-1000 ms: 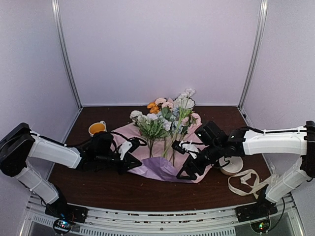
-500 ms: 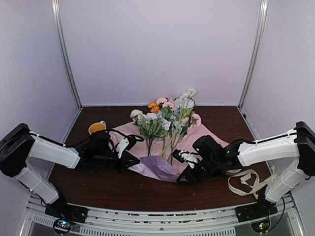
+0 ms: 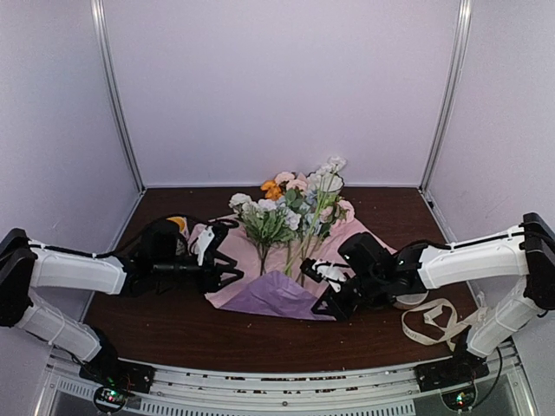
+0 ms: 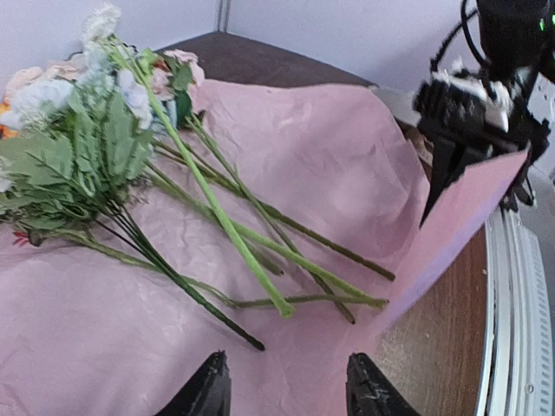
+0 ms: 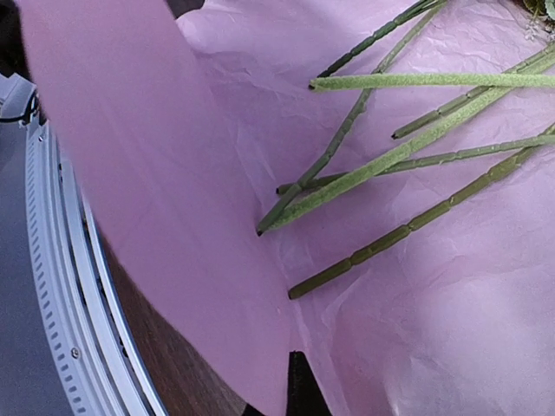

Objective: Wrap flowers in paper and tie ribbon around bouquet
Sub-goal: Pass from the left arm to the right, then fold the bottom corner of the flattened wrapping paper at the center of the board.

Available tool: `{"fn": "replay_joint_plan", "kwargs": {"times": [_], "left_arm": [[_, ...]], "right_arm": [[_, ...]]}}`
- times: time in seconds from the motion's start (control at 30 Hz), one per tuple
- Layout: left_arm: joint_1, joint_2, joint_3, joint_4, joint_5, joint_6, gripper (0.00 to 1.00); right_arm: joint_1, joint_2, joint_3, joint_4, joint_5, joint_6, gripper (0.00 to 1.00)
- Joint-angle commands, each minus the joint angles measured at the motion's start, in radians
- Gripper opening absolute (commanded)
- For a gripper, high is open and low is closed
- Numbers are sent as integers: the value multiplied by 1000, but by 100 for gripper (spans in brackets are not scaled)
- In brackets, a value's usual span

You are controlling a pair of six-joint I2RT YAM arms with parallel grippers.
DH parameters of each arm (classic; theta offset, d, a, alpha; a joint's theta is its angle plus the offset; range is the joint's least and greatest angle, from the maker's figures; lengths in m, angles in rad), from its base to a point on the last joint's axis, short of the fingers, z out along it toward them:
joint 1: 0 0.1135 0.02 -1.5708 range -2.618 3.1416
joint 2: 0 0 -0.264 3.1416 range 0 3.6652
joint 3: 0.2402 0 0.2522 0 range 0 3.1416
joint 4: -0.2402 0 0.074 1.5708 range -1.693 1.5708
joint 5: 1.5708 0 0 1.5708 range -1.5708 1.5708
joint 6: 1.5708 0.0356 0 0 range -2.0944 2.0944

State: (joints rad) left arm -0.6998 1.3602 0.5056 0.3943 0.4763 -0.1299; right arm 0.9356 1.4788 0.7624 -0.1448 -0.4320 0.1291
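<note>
The flowers (image 3: 290,208) lie on the paper (image 3: 276,296), blooms toward the back wall and green stems (image 4: 234,234) toward the arms. The sheet shows pale pink on top; its near edge is folded up, baring the lilac side. My right gripper (image 3: 327,303) is shut on that raised flap (image 5: 165,217), with one dark finger (image 5: 297,386) showing behind it. My left gripper (image 4: 286,390) hovers open over the sheet's left part, just short of the stem ends, nothing between its fingers. The cream ribbon (image 3: 434,321) lies loose at the near right.
An orange-filled mug (image 3: 179,223) stands behind my left arm, partly hidden by it. A white round object (image 3: 408,299) sits behind my right forearm, next to the ribbon. The metal rail (image 4: 516,303) marks the table's near edge. Pale walls enclose the table.
My left gripper has let go of the paper's left corner, opened and drawn back. My right gripper has closed on the paper's near edge and holds the flap up.
</note>
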Motion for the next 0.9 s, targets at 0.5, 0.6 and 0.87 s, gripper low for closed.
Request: {"fn": "replay_joint_plan", "kwargs": {"times": [0.5, 0.6, 0.87], "left_arm": [[82, 390, 330, -484, -81, 61, 23], [83, 429, 330, -487, -82, 59, 23], [83, 449, 306, -481, -98, 68, 22]], "right_arm": [[-60, -2, 251, -275, 75, -142, 0], [-97, 54, 313, -297, 66, -132, 0], [-186, 185, 414, -351, 27, -73, 0]]}}
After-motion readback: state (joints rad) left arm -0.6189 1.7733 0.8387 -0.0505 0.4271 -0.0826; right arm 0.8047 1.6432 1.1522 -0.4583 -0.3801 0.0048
